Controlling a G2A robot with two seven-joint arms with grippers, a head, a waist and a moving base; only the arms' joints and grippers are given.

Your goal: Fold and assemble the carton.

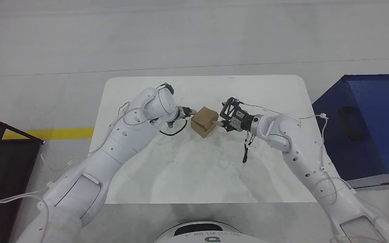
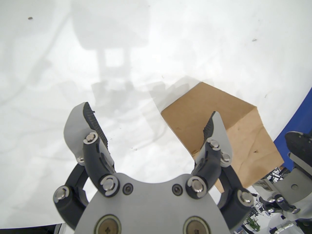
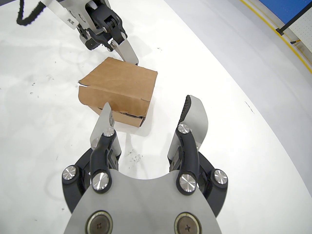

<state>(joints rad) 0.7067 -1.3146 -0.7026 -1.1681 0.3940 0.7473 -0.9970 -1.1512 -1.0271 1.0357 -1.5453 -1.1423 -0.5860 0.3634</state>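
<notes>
Our right claw [image 3: 147, 101] hangs released, gripping nothing, with one finger just at the carton [image 3: 119, 86] face where the tucked flap [image 3: 126, 120] gapes. Our left claw [image 2: 150, 109] is likewise spread and empty, one finger at the opposite wall. From above, the carton sits near the middle of the table [image 1: 182, 176], left claw at its 9 o'clock, right at 3. We judge it light, stiff across panels, and weak at the creases and torn corner. We would squeeze opposing walls gently, low.

One cardboard carton [image 3: 119, 83]. One white surface [image 1: 182, 176]. One blue bin [image 1: 358, 127]. Two hands: one left hand [image 2: 150, 110], one right hand [image 3: 148, 101].
</notes>
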